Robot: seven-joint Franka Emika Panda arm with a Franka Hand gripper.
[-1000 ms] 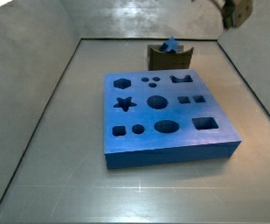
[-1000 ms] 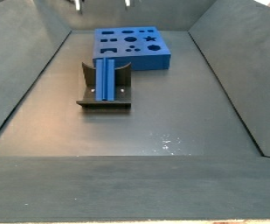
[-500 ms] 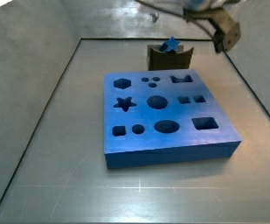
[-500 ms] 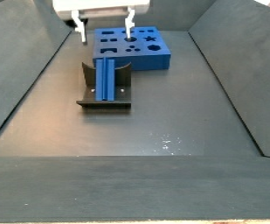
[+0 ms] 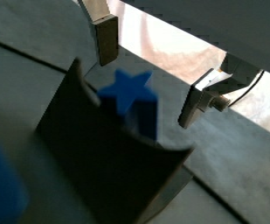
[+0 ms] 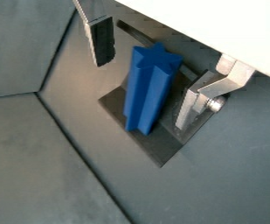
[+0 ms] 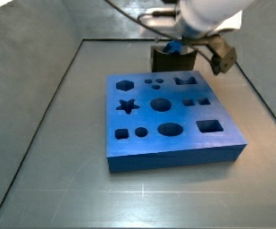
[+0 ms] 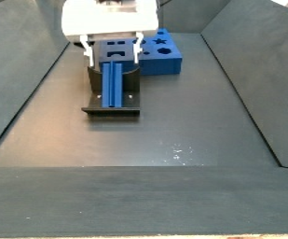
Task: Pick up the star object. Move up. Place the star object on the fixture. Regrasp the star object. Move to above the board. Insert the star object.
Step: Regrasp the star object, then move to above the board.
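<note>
Inspecting the regrasp, we find the gripper (image 6: 148, 74) over the fixture (image 8: 113, 91), jaws spread either side of the star object (image 6: 148, 83) resting in it. We judge an off-centre closure could tilt the piece and spoil insertion into the board (image 7: 173, 121).

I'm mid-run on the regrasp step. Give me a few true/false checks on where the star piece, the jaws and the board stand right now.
1. The star object rests on the fixture. True.
2. The gripper has its jaws shut on the star object. False: the jaws stand open, one finger on each side of the piece with gaps showing in both wrist views.
3. The star object already sits in the board. False: the star-shaped hole is empty in a side view.
4. The gripper is over the fixture, not over the board. True.
5. The fixture lies on top of the board. False: it stands on the floor beside the board.
</note>
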